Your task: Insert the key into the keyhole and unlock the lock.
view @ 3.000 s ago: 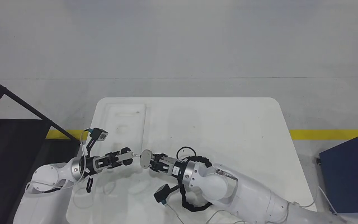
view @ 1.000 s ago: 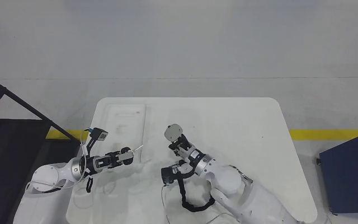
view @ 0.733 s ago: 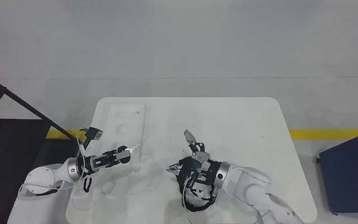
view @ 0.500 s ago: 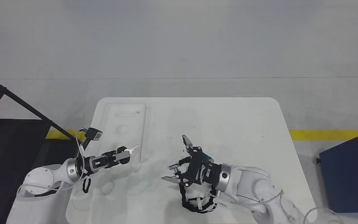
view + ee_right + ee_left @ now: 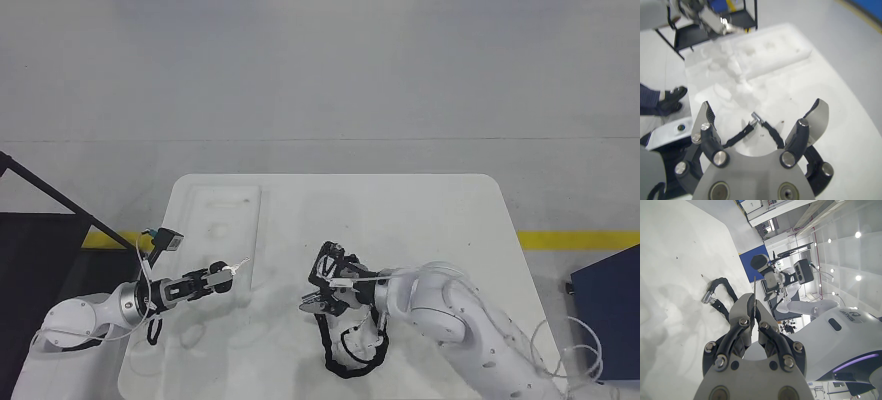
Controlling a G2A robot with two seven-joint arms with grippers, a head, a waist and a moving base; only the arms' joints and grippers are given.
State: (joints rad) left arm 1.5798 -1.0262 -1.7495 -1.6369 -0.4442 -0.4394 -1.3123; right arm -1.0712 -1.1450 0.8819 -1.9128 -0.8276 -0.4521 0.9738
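Observation:
A thin metal key (image 5: 754, 294) sticks out of my left gripper (image 5: 753, 303), which is shut on it and hangs over the table's left part (image 5: 225, 275). The lock lies on the table: a small silver cylinder (image 5: 706, 298) on a black sheathed cable loop (image 5: 335, 365). My right gripper (image 5: 762, 111) is open well above the cylinder (image 5: 756, 117), neither finger touching it. In the top view that gripper (image 5: 325, 282) is right of the key (image 5: 238, 265), with a gap between them.
A white foam tray (image 5: 225, 215) with shallow moulded pockets lies at the table's far left. The white table (image 5: 440, 220) is bare to the right and behind. Beyond the left edge stands a dark cart (image 5: 715, 36).
Three seconds ago my right gripper was close to the key. It has since pulled away to the right, turned, opened, and come to face the lock cylinder from well above. The left gripper barely moved.

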